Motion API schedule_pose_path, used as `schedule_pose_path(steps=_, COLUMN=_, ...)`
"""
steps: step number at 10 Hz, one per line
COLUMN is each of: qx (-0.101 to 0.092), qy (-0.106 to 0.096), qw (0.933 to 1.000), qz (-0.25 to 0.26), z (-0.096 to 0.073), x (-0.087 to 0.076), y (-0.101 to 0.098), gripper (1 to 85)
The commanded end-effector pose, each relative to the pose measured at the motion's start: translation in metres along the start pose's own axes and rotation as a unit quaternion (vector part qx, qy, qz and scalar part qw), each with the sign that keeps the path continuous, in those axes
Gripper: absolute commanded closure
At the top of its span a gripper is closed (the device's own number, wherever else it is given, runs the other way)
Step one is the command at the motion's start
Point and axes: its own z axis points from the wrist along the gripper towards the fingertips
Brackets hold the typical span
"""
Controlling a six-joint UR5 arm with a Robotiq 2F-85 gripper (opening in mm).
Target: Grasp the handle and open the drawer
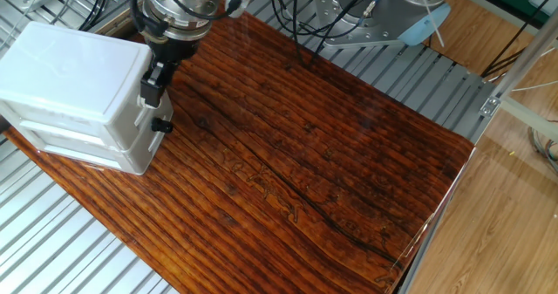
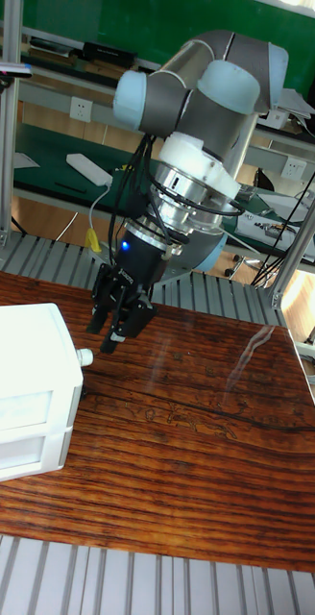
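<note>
While the handle juts from the right-facing front of the white two-drawer box, its white knob tip pointing out over the wooden table, nothing is holding it yet. The stub sits on the drawer, the taller upper one, which looks fully shut, flush with the box front. The box stands at the left end of the table. Just above and slightly behind the handle hangs the gripper, pointing down and tilted, its black fingers near the box's top edge. The fingers seem a little more than half open and grip nothing. The step in hand appears to be the approach and alignment before the grasp. The next move likely calls for lowering so the fingers straddle the stub, closing on it, then pulling straight away from the box front.
</note>
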Motion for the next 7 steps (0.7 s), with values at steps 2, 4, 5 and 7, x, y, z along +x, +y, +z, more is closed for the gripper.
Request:
schedule_pose_path(steps=2, qx=0.024, qy=-0.022, qw=0.9992, qz=0.024, z=0.015, x=0.012, y=-0.001, gripper=36.3)
schedule_pose_path(steps=4, qx=0.022, qy=-0.045, qw=0.9979, qz=0.040, z=0.029, x=0.013, y=0.004, gripper=36.3)
schedule_pose_path(steps=5, qx=0.019, qy=-0.054, qw=0.9973, qz=0.046, z=0.033, x=0.011, y=0.007, gripper=36.3)
schedule_pose_path(steps=7, qx=0.015, qy=-0.061, qw=0.9968, qz=0.048, z=0.034, x=0.007, y=0.011, gripper=36.3)
